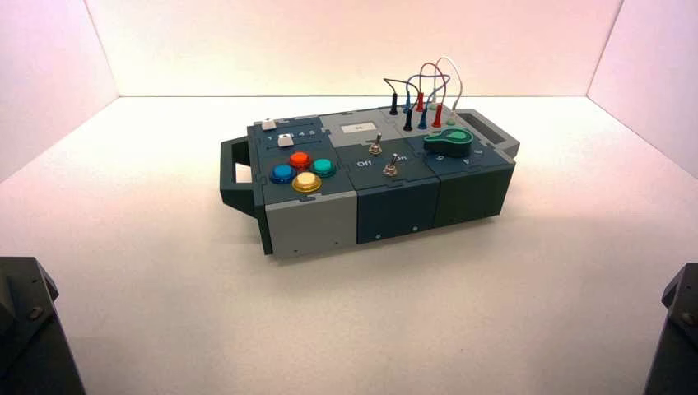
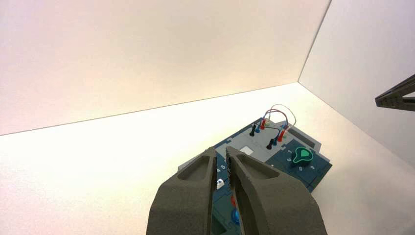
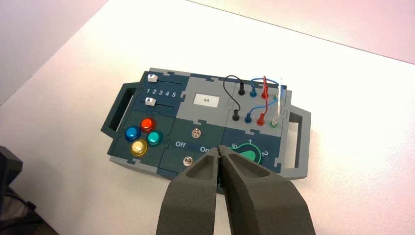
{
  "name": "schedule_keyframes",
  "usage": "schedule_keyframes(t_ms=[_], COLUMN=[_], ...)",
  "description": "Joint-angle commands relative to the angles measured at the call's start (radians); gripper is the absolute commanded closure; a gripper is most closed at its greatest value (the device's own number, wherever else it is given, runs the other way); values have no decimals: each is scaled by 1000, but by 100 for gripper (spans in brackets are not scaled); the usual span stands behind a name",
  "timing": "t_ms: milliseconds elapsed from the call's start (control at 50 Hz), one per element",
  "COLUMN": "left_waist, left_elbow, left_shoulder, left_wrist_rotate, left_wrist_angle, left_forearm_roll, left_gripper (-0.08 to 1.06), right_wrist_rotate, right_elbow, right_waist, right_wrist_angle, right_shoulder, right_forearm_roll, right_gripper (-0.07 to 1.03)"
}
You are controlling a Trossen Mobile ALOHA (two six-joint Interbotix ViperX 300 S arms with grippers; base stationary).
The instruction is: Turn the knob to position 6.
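Note:
The knob (image 1: 449,140) is a dark green teardrop dial with a brighter green top, on the right front part of the box (image 1: 313,222). It also shows in the left wrist view (image 2: 303,155) and the right wrist view (image 3: 248,154), where the numbers 6, 1 and 2 stand round it and my finger hides part of it. My right gripper (image 3: 219,148) is shut and empty, held high above the table in front of the box. My left gripper (image 2: 222,151) is shut and empty, high and off to the box's left. Both arms stay far from the box.
The box also bears blue, red, teal and yellow push buttons (image 1: 301,171), two metal toggle switches (image 1: 389,169), two white sliders (image 3: 150,101), a small display (image 3: 207,100) and looped wires (image 1: 424,86). Handles stick out at both ends. White walls enclose the table.

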Motion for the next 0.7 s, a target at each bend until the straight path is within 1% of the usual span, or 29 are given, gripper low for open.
schedule_keyframes(t_ms=[20,320,520,600,700], left_waist=[-5,-5,-5,-6,-5], left_elbow=[-29,-28,-26,-25,-23], left_shoulder=[15,20,40,41,41], left_wrist_rotate=[-5,-3,-5,-3,-3], left_wrist_angle=[-11,-11,-29,-38,-41], left_forearm_roll=[-3,-3,-3,-3,-3], left_gripper=[85,85,85,85,85], right_wrist_rotate=[5,3,-9,-17,-18], right_elbow=[-20,-25,-78,-97,-118], right_waist=[-6,-6,3,11,12], right_wrist_angle=[-11,0,71,74,72], right_shoulder=[3,12,107,150,201], right_forearm_roll=[3,5,12,17,18], right_gripper=[99,99,99,99,99])
